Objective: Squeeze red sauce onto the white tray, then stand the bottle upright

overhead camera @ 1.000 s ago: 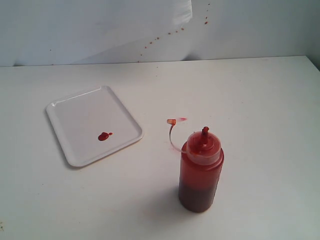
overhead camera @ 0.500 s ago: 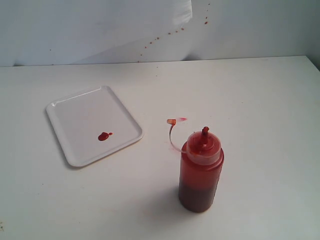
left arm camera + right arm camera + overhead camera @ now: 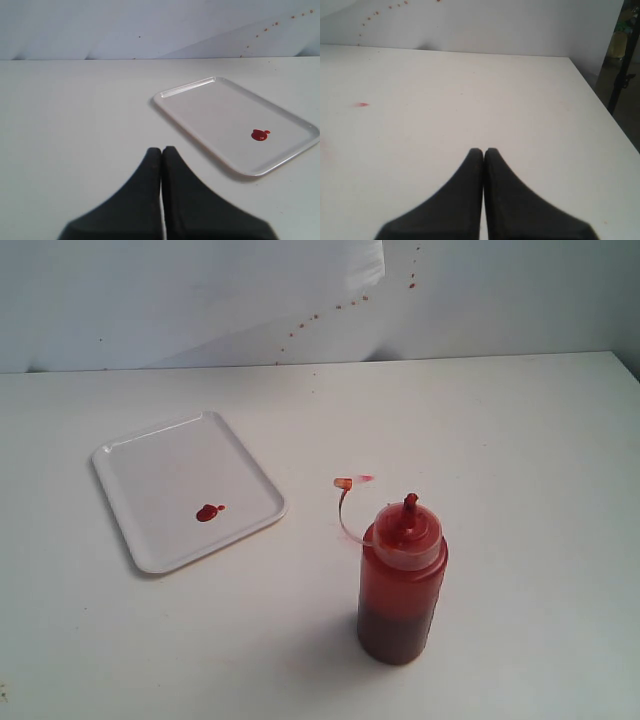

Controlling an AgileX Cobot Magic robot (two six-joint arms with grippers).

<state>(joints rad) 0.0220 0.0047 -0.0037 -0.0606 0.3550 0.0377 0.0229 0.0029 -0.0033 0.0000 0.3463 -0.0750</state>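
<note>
While both jaws are clenched empty, red specks (image 3: 411, 284) dot the wall (image 3: 520, 300) behind the table (image 3: 520, 440).

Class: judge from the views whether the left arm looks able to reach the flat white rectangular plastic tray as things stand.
Probably yes: only bare white table lies between the shut left gripper and the white plastic tray.

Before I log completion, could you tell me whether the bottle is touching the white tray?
Apart. The exterior view shows bare table between the bottle and the white tray.
</note>
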